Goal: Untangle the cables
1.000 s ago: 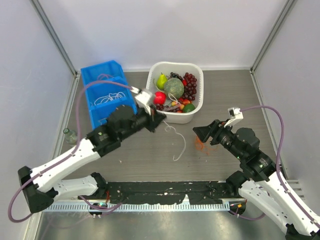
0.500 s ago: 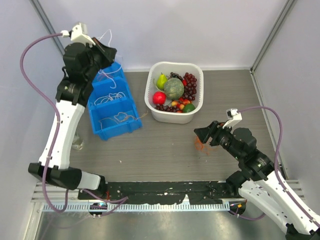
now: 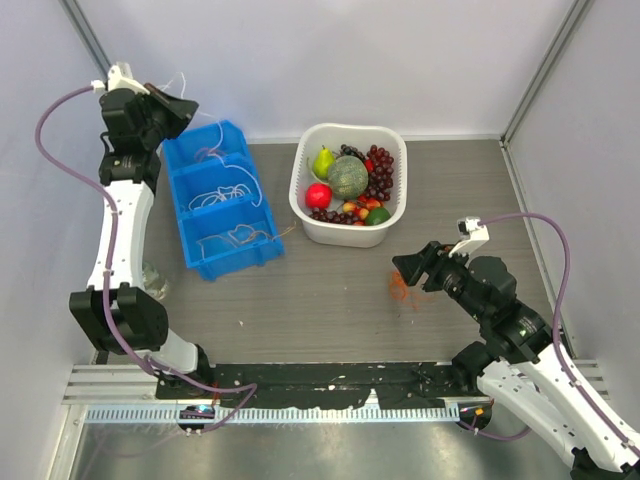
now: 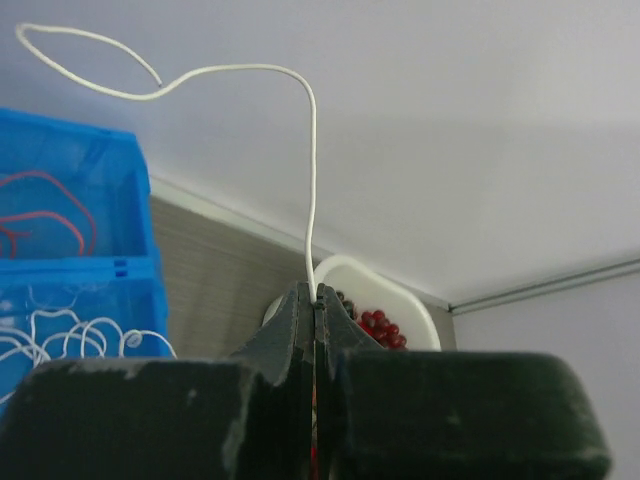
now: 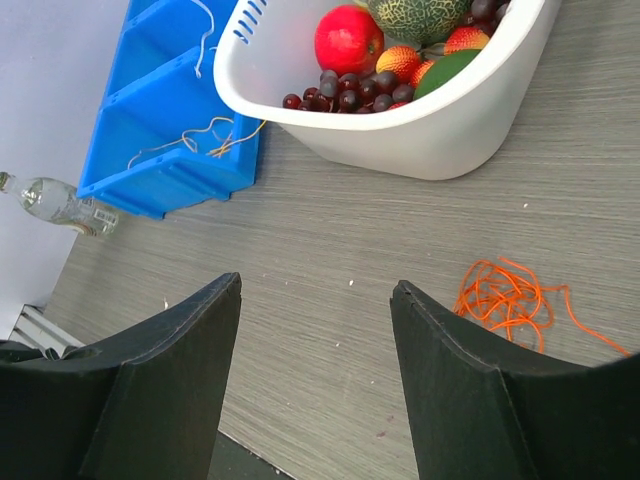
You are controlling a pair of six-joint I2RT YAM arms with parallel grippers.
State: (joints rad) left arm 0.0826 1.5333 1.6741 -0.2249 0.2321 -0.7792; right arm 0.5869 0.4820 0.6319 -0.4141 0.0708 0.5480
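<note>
Left end effector (image 3: 186,107) shifted left, pinching white cable (image 4: 311,180); right one (image 5: 316,288) spread over table (image 3: 300,290).

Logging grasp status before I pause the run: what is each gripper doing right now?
Left gripper: closed, fingers pinching a white cable.
Right gripper: open, holding nothing.

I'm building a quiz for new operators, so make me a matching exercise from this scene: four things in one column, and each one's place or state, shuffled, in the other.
1. white cable
2. orange cable
3. red apple
4. right gripper

A. open, holding nothing
B. in the white basket
C. pinched in the left gripper
D. loose on the table

Pairs: 1-C, 2-D, 3-B, 4-A.
</note>
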